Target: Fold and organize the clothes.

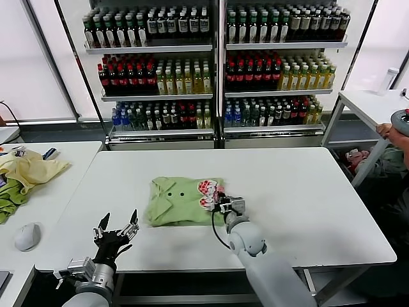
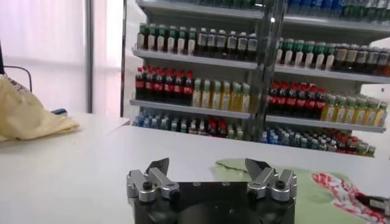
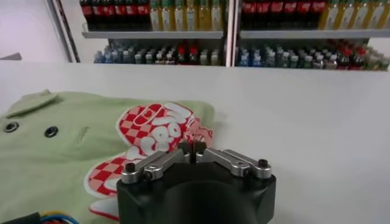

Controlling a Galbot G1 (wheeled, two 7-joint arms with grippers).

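The light green polo shirt [image 1: 179, 201] lies folded into a rectangle at the middle of the white table [image 1: 307, 192], collar and dark buttons toward my left, the red-and-white logo at its right edge. My right gripper [image 1: 220, 203] rests low at that logo edge. In the right wrist view its fingertips are closed together on the shirt's [image 3: 73, 146] printed edge, a sliver of red fabric between them; the right gripper [image 3: 194, 146] is shut on it. My left gripper [image 1: 116, 224] hovers open near the table's front left, clear of the shirt [image 2: 311, 189]. Nothing sits between the left gripper's [image 2: 207, 164] fingers.
A side table at the left holds a pale yellow garment [image 1: 29, 169], a darker green cloth [image 1: 9, 195] and a white mouse [image 1: 27, 235]. Bottle-filled shelves [image 1: 217, 64] stand behind the table. A person [image 1: 390, 147] sits at the far right.
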